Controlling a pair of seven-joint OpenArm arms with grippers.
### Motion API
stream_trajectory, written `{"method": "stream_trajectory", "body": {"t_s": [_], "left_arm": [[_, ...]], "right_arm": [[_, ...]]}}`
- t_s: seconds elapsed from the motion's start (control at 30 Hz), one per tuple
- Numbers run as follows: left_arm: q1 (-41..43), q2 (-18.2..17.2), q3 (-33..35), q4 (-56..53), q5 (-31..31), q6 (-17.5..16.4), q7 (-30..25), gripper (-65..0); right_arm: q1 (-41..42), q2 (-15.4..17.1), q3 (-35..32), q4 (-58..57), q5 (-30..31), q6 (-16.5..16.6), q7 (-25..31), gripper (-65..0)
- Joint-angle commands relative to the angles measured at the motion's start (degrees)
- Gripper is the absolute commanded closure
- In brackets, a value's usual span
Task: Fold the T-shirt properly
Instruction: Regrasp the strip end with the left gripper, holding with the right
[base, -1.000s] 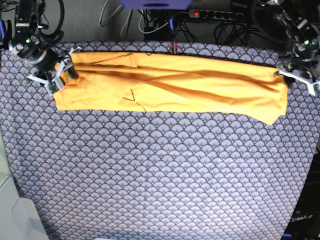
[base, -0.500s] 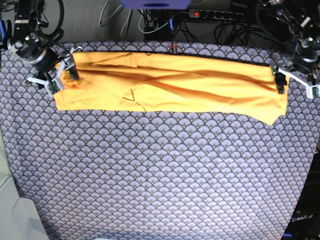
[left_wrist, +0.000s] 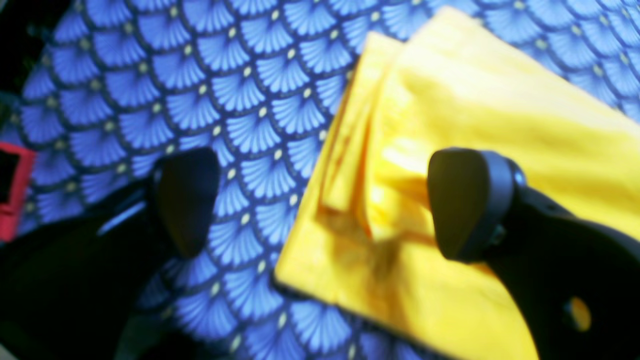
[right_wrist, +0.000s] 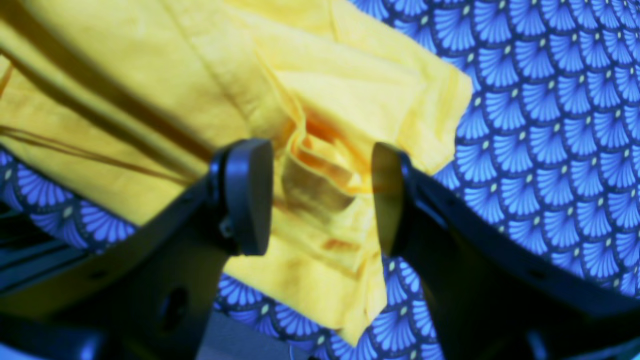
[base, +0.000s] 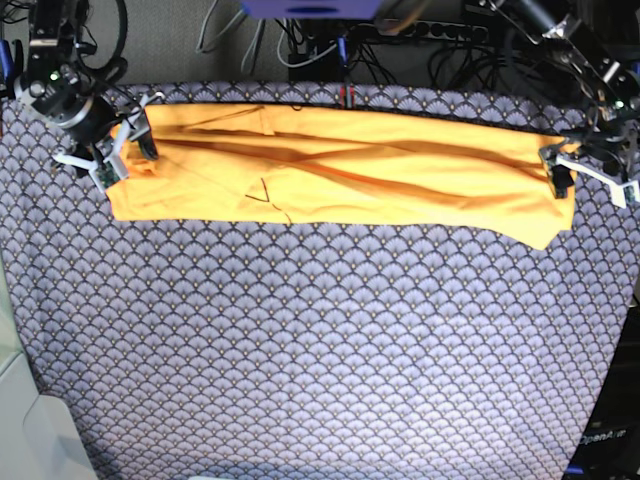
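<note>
The orange-yellow T-shirt (base: 340, 170) lies folded into a long band across the far part of the table. My right gripper (base: 126, 150) stands open at the band's left end. In the right wrist view, bunched fabric of the T-shirt (right_wrist: 320, 100) lies loose between the spread fingers of that gripper (right_wrist: 317, 195). My left gripper (base: 592, 180) stands open at the band's right end. In the left wrist view its (left_wrist: 327, 205) one finger hangs over the T-shirt (left_wrist: 475, 100) corner and the other over bare cloth.
A purple-grey fan-patterned cloth (base: 320, 340) covers the whole table. A power strip (base: 430, 30) and cables run behind the far edge. A pale box (base: 30, 420) stands at the front left corner. A red object (left_wrist: 12, 190) sits at the cloth's edge.
Both grippers have opened wider and let the T-shirt's ends lie loose. The left gripper has slid a little toward the front edge. The T-shirt has stayed in place.
</note>
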Motion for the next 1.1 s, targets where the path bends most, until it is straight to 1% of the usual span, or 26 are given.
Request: {"method": "stream_trajectory", "body": {"t_s": [0.0, 0.2, 0.43, 0.97, 1.07], "left_arm": [[-0.6, -1.0, 0.0, -0.4, -0.7, -0.1, -1.2, -65.0], [-1.7, -1.3, 0.3, -4.5, -0.7, -0.5, -1.2, -65.0], [-1.7, -0.8, 0.4, -4.6, -1.1, -0.7, -1.1, -65.0], [-1.7, -0.8, 0.4, -4.5, -1.3, -0.8, -1.0, -65.0], [-1.7, -0.7, 1.3, -4.6, -1.3, -0.8, -1.0, -65.0]], "right_arm": [[0.0, 0.6, 0.5, 0.9, 0.4, -0.2, 1.0, -33.0], [0.0, 0.6, 0.5, 0.9, 0.4, -0.2, 1.0, -33.0], [0.0, 0.6, 0.5, -0.1, 0.4, -0.2, 1.0, -32.9], [0.4, 0.7, 0.5, -0.7, 0.3, -0.2, 1.0, -32.9], [0.4, 0.8, 0.5, -0.7, 0.3, -0.2, 1.0, -32.9]]}}
